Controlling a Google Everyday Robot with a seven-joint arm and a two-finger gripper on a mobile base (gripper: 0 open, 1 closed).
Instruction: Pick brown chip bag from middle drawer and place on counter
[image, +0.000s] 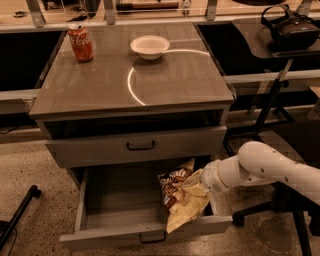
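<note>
Open middle drawer, tool above it gripping brown chip bag

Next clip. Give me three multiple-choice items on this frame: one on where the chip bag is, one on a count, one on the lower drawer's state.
1. Where is the brown chip bag?
A in the white bowl
B beside the red soda can
C over the open middle drawer, against the gripper

2. How many things stand on the counter?
A one
B two
C four

3. The middle drawer is:
A pulled out
B shut
C missing

Key:
1 C: the bag hangs tilted at the gripper, over the drawer's front right.
2 B: only the can and the bowl stand there.
3 A: its inside shows below the upper front.
</note>
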